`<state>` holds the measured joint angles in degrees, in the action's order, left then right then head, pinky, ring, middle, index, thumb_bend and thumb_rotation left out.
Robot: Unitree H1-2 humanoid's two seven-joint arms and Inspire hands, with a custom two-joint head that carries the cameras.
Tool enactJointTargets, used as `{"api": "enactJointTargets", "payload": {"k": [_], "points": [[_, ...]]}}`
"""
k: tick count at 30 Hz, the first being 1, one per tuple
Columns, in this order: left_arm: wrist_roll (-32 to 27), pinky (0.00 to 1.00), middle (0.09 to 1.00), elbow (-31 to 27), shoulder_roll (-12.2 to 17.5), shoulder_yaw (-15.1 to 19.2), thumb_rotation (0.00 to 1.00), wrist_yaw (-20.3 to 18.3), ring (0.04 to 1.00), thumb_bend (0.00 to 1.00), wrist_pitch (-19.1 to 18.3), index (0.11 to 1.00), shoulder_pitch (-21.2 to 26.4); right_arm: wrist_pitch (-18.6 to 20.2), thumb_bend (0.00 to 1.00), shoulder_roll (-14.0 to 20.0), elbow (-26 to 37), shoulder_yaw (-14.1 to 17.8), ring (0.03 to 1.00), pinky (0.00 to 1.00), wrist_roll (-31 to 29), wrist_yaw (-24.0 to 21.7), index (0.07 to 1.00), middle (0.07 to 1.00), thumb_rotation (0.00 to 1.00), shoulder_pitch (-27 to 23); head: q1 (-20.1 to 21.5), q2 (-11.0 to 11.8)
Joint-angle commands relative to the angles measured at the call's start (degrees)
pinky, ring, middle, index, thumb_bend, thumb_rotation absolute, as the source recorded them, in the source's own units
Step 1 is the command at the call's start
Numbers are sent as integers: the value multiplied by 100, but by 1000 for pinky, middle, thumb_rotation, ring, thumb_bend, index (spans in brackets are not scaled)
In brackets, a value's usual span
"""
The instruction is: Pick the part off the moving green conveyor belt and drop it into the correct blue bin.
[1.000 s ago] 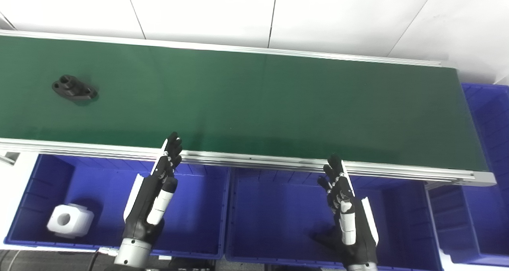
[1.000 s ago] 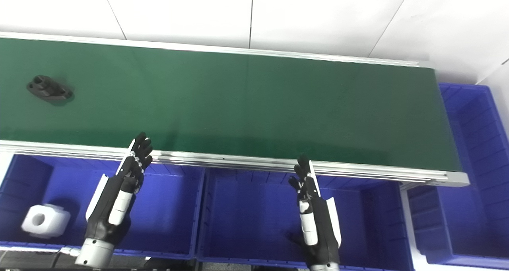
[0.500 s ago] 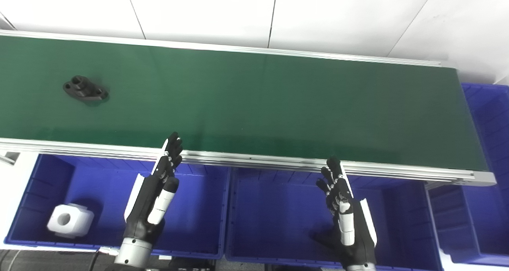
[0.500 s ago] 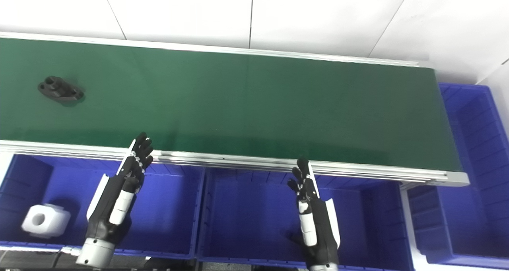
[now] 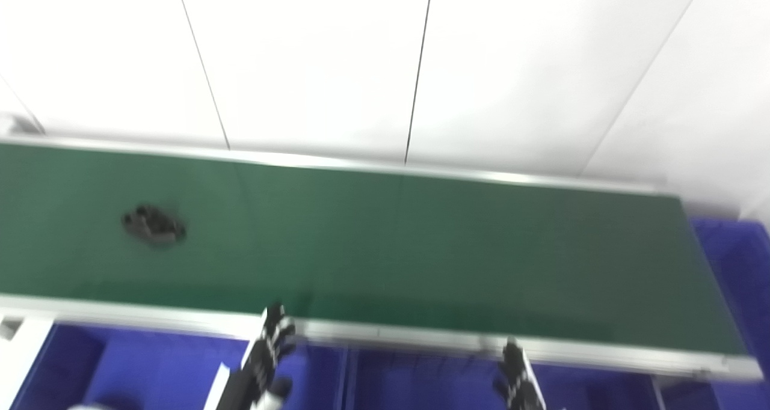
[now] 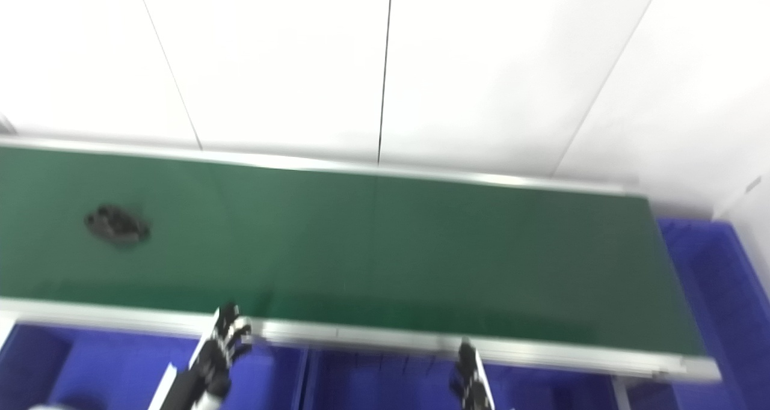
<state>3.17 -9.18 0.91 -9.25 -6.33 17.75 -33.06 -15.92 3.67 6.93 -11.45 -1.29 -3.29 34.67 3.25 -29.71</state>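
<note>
A small black part (image 5: 153,226), likely rigid and light, is lying at nine o'clock on the green belt (image 5: 421,247); grasping its narrow sides seems best. Both hands, left hand (image 5: 264,362) and right hand (image 5: 518,380), are blurred; their spread I cannot tell.

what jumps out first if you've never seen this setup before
The long green conveyor belt runs across the middle of the picture under a white panelled wall. One small dark part lies alone on the belt near its left end, blurred. Along the bottom edge, the left hand and right hand poke up in front of blue bins, neither holding anything visible.
</note>
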Motion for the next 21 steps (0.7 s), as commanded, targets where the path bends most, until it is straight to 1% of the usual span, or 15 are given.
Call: {"api": "enactJointTargets", "payload": {"k": [1,7,12,15,17,20,21], "points": [[47,862,984,-106,-15,-13,826,74,927,700,195,1000,33,-410,876,8,33,16,992,962,-47,-91,1000,1000,997,-41,-26,12],[36,855,978,-85,-26,-39,802,92,922,655,216,1000,55,-425,878,13,4,48,994,966,-57,-133,1000,1000,993,-61,-137,6],[46,866,981,-22,-34,-72,802,99,930,655,259,1000,70,-441,879,32,-31,74,996,978,-150,-194,1000,1000,988,-74,-241,58],[78,870,980,10,-75,-109,803,122,934,659,260,1000,83,-433,885,72,-51,115,1000,983,-196,-237,1000,1000,985,-87,-449,73],[168,844,966,2,-137,-156,798,163,922,687,202,1000,82,-428,890,129,-57,162,1000,984,-276,-281,1000,1000,981,-105,-713,102],[423,812,950,74,-270,-247,806,288,908,716,220,1000,110,-431,911,233,-66,260,1000,987,-475,-390,1000,1000,976,-124,-1168,89],[477,801,943,111,-304,-269,808,322,901,726,262,1000,123,-433,916,255,-71,285,1000,993,-518,-420,1000,1000,974,-127,-1168,89]]}}
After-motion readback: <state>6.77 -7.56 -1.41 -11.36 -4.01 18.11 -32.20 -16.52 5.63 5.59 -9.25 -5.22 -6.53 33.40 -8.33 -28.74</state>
